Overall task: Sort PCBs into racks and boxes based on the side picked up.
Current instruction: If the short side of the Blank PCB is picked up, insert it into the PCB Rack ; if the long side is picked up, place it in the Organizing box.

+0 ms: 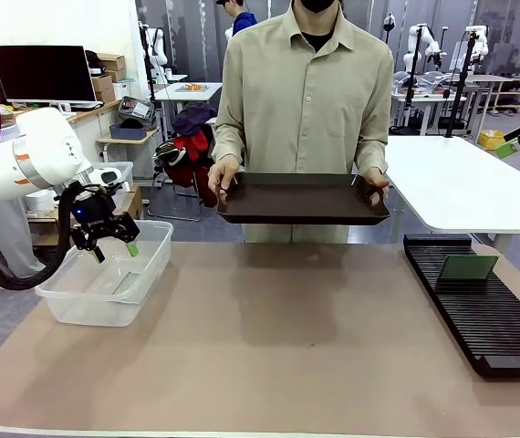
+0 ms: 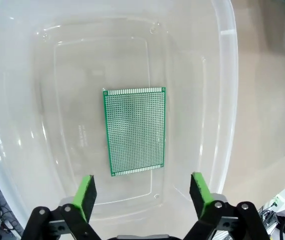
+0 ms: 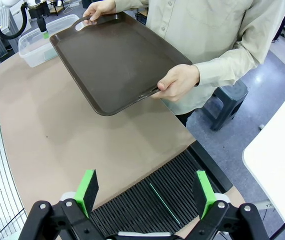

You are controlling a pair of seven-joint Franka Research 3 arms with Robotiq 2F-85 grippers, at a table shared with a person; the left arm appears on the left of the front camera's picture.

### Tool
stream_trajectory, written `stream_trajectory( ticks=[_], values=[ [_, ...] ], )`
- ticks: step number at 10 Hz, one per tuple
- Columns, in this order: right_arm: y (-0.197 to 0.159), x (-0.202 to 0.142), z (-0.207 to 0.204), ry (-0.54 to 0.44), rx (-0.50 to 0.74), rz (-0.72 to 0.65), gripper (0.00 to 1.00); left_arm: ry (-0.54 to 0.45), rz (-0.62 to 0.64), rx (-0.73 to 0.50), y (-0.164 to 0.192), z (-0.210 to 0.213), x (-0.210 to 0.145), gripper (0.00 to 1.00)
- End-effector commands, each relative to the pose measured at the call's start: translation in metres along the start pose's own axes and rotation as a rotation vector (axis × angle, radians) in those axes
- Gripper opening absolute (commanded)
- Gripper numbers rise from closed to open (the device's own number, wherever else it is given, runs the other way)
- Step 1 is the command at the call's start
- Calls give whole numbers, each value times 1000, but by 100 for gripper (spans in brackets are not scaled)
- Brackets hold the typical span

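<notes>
One green PCB [image 2: 135, 131] lies flat on the bottom of the clear box [image 2: 222, 100], also seen from the front as PCB [image 1: 129, 282] in the box [image 1: 78, 306] at the table's left. My left gripper [image 2: 142, 192] hovers open just above it, holding nothing; from the front the left gripper [image 1: 114, 251] hangs over the box rim. A second PCB [image 1: 466, 267] stands upright in the black slotted rack [image 1: 493, 319] at the right. My right gripper [image 3: 145, 192] is open and empty high above the rack [image 3: 142, 207], where that PCB [image 3: 165, 197] shows edge-on.
A person at the far side holds a dark brown handled tray [image 1: 301, 198] with both hands above the table's far edge; it looks bare in the right wrist view [image 3: 117, 60]. A white table [image 1: 470, 178] stands at the back right.
</notes>
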State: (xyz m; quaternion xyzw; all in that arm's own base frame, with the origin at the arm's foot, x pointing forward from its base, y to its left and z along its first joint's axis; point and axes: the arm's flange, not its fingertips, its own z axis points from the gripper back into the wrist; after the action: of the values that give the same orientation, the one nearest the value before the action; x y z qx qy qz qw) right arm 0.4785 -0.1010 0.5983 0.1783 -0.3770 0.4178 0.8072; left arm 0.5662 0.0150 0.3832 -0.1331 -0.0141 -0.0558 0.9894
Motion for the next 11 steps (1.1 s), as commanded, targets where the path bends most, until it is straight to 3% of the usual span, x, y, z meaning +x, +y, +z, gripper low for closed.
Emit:
stream_trajectory(
  ticks=[1,11],
  values=[
    [-1,1,-2,4,0,-1,100,-27,-45,39,-6,5,-9,100],
    [-1,1,-2,4,0,-1,100,-14,-37,28,-11,12,-2,100]
  ],
)
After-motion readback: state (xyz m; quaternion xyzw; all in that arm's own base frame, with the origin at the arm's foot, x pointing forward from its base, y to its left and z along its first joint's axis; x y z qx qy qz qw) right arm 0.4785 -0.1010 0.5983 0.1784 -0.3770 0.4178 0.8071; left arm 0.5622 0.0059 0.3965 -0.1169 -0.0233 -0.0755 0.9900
